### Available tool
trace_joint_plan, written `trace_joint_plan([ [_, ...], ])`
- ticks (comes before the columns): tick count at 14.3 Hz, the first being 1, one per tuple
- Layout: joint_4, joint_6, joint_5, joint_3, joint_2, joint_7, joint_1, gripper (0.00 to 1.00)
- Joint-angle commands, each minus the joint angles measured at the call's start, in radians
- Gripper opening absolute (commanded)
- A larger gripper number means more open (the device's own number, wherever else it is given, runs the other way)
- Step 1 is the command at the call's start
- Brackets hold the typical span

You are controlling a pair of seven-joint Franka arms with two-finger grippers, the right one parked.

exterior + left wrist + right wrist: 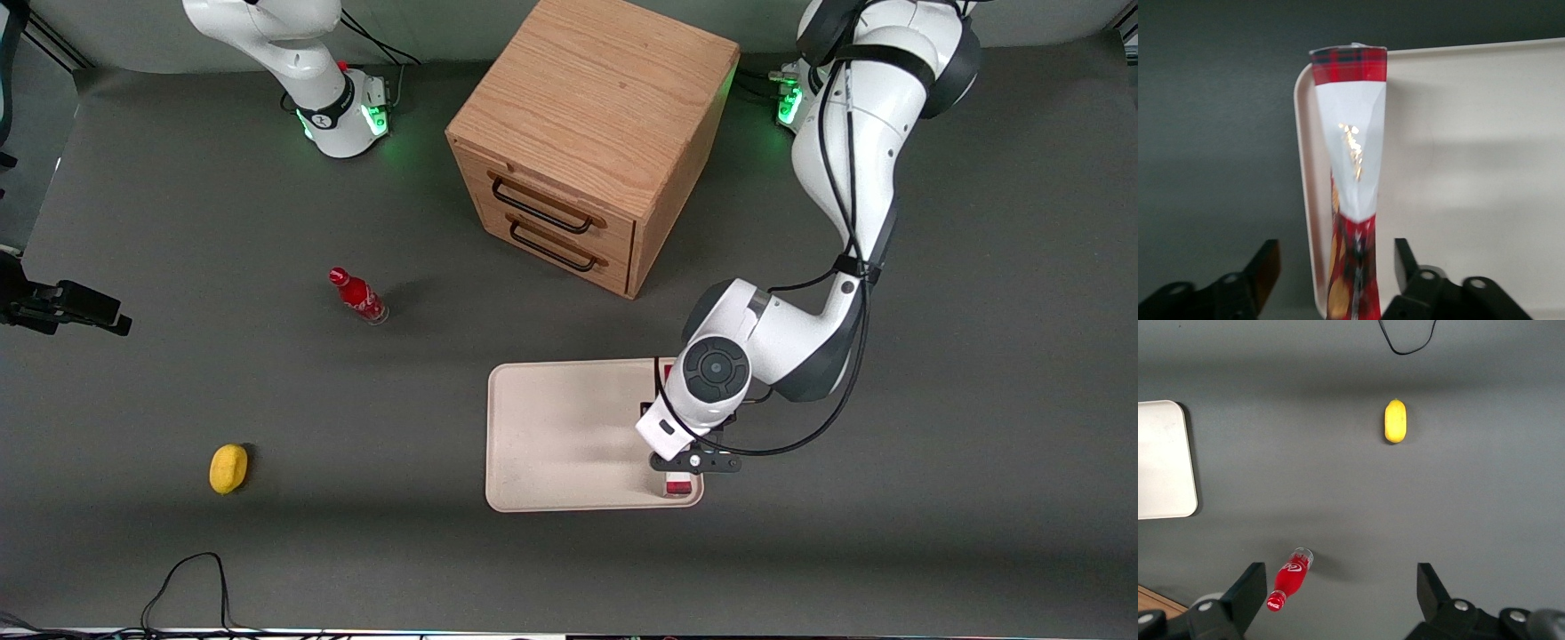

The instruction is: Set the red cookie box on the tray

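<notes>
My hand (1337, 273) is over the tray's (551, 427) edge toward the working arm, fingers (1265, 267) spread wide on either side of the red cookie box (1350, 173) and clear of it. The box stands on its thin edge inside the tray, along the rim. Dark grey counter (178, 222) throughout. Count from the parked arm's end: one yellow lemon (228, 468), one small red bottle (357, 296), one wooden cabinet (591, 142) with two drawers, one tray, one box.

One tray (569, 427); one cookie box (1350, 167); one bottle (357, 296); one lemon (228, 468); one cabinet (591, 133).
</notes>
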Motion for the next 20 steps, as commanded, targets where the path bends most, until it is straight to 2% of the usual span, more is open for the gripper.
trace_joint_plan([
  [1,-0.013,-0.136,0.011,0.003,-0.14,-0.052,-0.014,1.0],
  [4,-0.019,-0.299,0.009,-0.013,-0.301,-0.063,-0.006,1.0],
  [6,-0.024,-0.412,-0.033,-0.014,-0.388,-0.049,0.011,1.0],
  [9,-0.07,-0.492,-0.047,-0.014,-0.482,0.03,0.07,1.0],
  [14,-0.306,-0.482,-0.118,-0.013,-0.712,0.214,0.269,1.0],
  [17,-0.398,-0.468,-0.138,-0.01,-0.792,0.325,0.363,1.0],
  [20,-0.525,-0.37,-0.144,-0.008,-0.872,0.345,0.426,1.0],
])
